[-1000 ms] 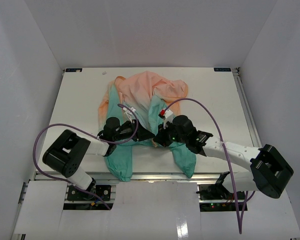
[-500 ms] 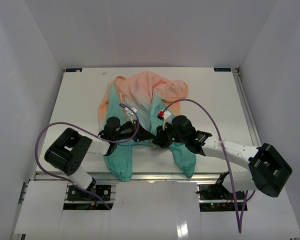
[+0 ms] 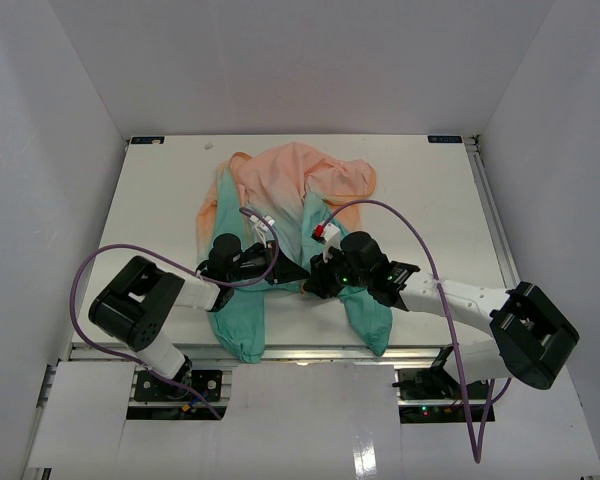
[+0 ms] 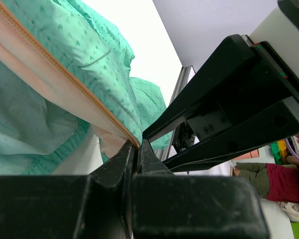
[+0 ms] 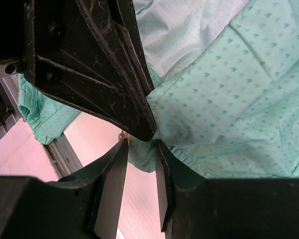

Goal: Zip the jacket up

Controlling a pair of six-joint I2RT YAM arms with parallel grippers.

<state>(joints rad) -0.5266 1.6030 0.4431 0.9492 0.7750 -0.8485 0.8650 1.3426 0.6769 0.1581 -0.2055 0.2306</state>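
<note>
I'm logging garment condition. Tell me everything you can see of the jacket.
The jacket is thin, soft, finely patterned fabric, fading from peach at the far end to teal at the near end. It lies rumpled on the white table, front unzipped, teal panels spread toward the near edge. An orange zipper tape lines one front edge; the left gripper is shut on its lower end. The right gripper, slightly open, hovers beside that spot over teal fabric.
</note>
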